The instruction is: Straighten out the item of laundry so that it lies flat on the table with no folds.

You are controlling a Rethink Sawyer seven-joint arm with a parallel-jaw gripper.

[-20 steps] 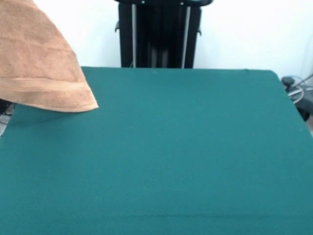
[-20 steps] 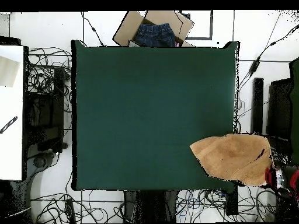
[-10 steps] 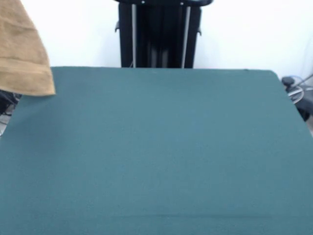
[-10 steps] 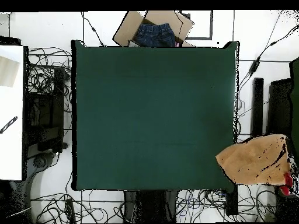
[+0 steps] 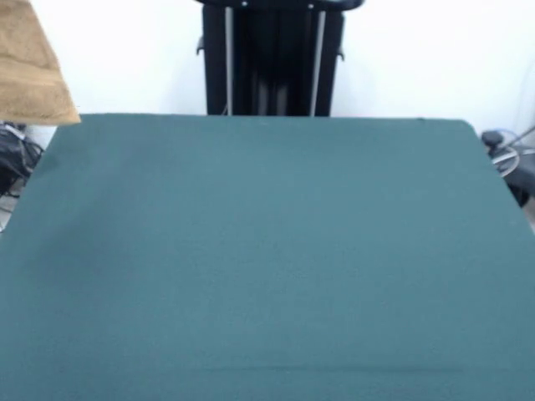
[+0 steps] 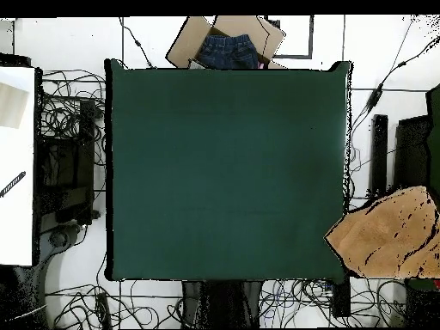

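Note:
The item of laundry (image 5: pixel 29 75), an orange-tan terry towel, hangs in the air at the upper left of the front view, its lower hem just above the table's far left corner. From overhead the item of laundry (image 6: pixel 387 234) is bunched beyond the table's right edge, near the corner closest to the robot's base, over the floor. The dark green table (image 5: pixel 267 251) carries nothing on its top (image 6: pixel 223 172). No gripper shows in either view; whatever holds the towel up is hidden.
A cardboard box with blue jeans (image 6: pixel 225 43) sits past the table's top edge in the overhead view. Cables (image 6: pixel 69 112) cover the floor around the table. A white surface (image 6: pixel 17 163) lies to the left, dark equipment (image 6: pixel 412 150) to the right.
The towel has swung off the table corner, leftward and up in the front view, rightward in the overhead view. The red parts seen beside it earlier now barely show.

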